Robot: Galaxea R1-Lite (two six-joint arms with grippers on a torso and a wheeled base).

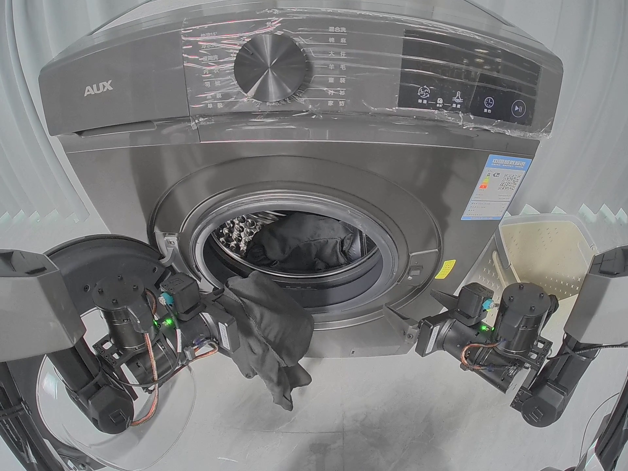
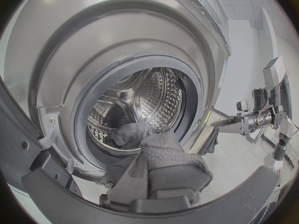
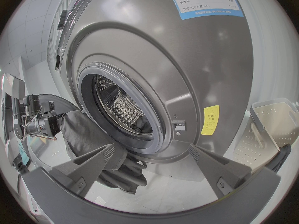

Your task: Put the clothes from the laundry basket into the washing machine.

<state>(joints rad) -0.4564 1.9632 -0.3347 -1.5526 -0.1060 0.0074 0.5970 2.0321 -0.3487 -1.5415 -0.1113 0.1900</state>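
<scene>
Pale ribbed wall [image 1: 39,132] and grey floor [image 1: 392,413] were seen around the washing machine [image 1: 314,158] in the head view. Its door [image 1: 98,256] was swung open to the left, and a dark garment [image 1: 301,243] was lying inside the drum [image 1: 235,230]. The left gripper [image 1: 232,328] was held at the lower left of the opening, clamped on a second dark garment [image 1: 275,328] that hung outside the rim toward the floor. The right gripper [image 1: 418,312] was held low at the right of the opening, fingers apart with nothing between them. The laundry basket [image 1: 546,250] stood just beyond it, at the machine's right.

From the left wrist view, the held garment was seen bunched over the closed fingers, near the rim but not past it.

From the right wrist view, the right fingers were seen spread wide toward the machine's front below the opening. Something dark was seen at the basket's near edge, too little to identify.

The step in hand was judged to be the loading of the held garment. The next move would call for the left gripper to be carried up and forward past the rim before release, so that the hanging tail would be drawn in rather than left on the seal.
</scene>
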